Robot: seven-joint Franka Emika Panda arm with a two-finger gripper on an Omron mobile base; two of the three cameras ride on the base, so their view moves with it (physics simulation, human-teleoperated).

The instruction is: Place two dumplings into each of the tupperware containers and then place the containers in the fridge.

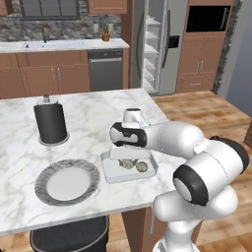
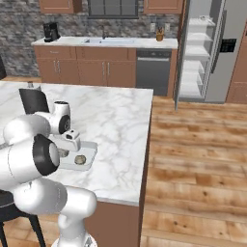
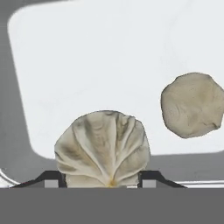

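Note:
A tupperware container (image 1: 112, 173) (image 2: 91, 153) lies on the marble island near its front right corner. Two dumplings rest inside it, one (image 1: 127, 163) (image 3: 103, 148) under my hand and the other (image 1: 142, 167) (image 2: 80, 158) (image 3: 191, 105) beside it. My gripper (image 1: 129, 157) (image 2: 72, 144) (image 3: 103, 177) points straight down into the container. Its two fingertips sit against either side of the nearer pleated dumpling, shut on it. The fridge (image 1: 153, 47) (image 2: 202, 53) stands at the back with its door open and its white shelves showing.
A round grey plate (image 1: 67, 183) lies left of the container. A black cylindrical canister (image 1: 50, 123) (image 2: 34, 100) stands behind it on the island. A dark dishwasher (image 1: 106, 69) (image 2: 153, 71) sits under the far counter. A dark stool (image 1: 69, 238) stands at the island's front edge.

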